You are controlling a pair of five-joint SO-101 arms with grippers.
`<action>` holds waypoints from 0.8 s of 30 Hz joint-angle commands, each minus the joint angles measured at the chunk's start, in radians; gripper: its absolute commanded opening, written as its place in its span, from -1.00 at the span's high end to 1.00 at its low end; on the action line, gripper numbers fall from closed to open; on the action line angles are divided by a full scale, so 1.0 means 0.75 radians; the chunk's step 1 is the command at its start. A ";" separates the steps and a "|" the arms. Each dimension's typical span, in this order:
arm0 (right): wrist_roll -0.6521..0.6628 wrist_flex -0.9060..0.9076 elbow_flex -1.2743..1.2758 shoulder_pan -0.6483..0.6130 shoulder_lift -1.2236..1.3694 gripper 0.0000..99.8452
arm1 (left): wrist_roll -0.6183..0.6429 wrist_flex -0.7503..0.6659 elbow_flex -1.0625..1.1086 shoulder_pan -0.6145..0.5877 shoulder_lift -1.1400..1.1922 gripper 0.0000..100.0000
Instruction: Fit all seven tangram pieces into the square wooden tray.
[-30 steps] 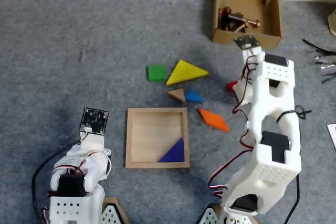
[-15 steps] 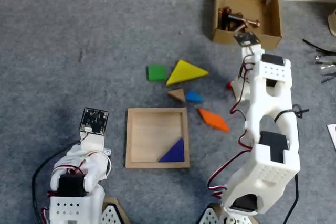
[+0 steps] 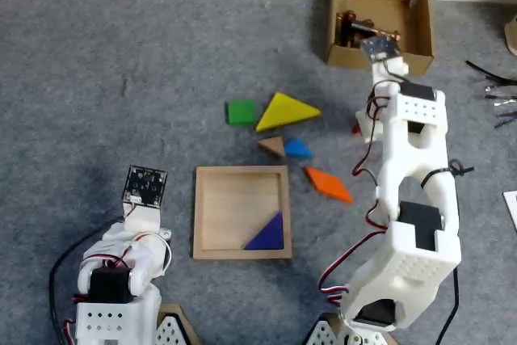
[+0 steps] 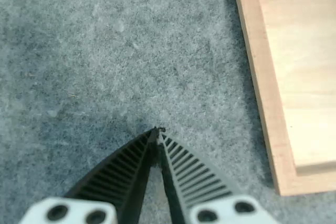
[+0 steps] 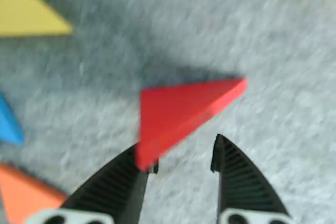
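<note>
Red triangle [image 5: 176,111] lies by the released right end effector [image 5: 184,153]; left end effector [image 4: 157,132] is clenched.

The grey felt table [image 3: 121,78] carries a wooden tray [image 3: 241,170], a cardboard box [image 3: 347,56], a green square [image 3: 240,111], a yellow triangle [image 3: 285,111], a brown triangle [image 3: 273,146], a blue triangle [image 3: 297,149], an orange piece [image 3: 328,184] and a red triangle [image 5: 178,111].

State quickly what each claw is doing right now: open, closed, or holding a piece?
Left claw: closed, holding nothing.
Right claw: open, holding nothing, with the red triangle at its tips.
</note>
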 commanded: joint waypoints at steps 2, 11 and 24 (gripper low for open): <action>0.000 -0.079 -0.040 -0.032 -0.093 0.67 | -0.006 0.006 0.026 0.017 -0.009 0.99; 0.000 -0.159 -0.038 -0.111 -0.089 0.67 | -0.006 0.006 0.026 0.017 -0.009 0.99; -0.008 -0.199 -0.146 -0.122 0.214 0.67 | -0.006 0.006 0.026 0.017 -0.009 0.99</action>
